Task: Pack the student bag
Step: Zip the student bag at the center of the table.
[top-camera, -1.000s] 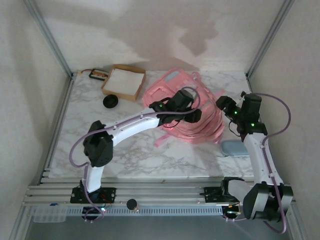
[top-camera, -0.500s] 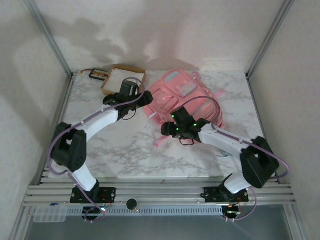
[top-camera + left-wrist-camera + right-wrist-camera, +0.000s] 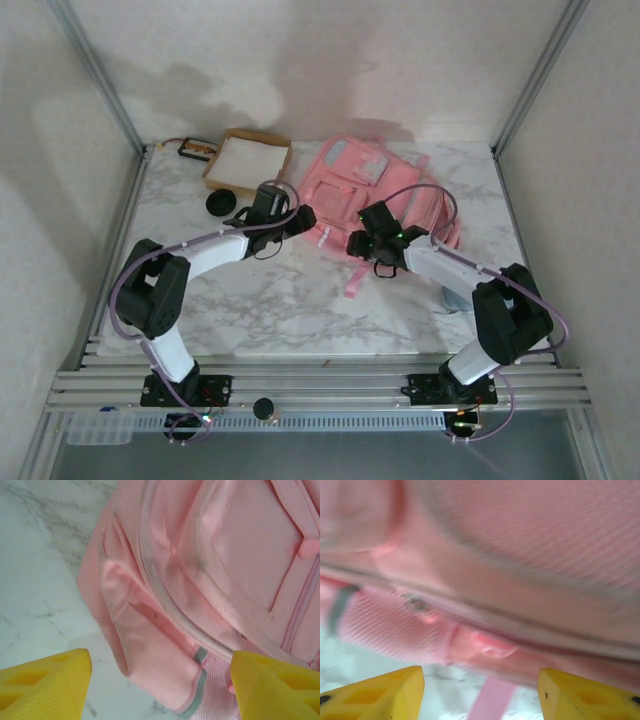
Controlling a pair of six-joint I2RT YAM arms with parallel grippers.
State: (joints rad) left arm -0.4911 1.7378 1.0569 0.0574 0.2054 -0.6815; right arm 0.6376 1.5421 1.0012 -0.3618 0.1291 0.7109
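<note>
The student bag (image 3: 375,190) lies flat against the middle of the table's (image 3: 250,300) far edge, with one strap trailing toward the near edge. The step looks like getting it open. The left gripper (image 3: 303,217) hovers over the bag's near-left corner with its jaws wide apart and gripping nothing. The right gripper (image 3: 358,243), also spread and empty, faces the near seam, where a pink pull tab (image 3: 490,647) hangs. Next, one jaw pair likely needs to pinch that tab.

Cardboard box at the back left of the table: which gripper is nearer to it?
Left. The left gripper is at the left edge of the pink backpack, front-right of the cardboard box; the right gripper is further right, at the backpack's near edge.
</note>
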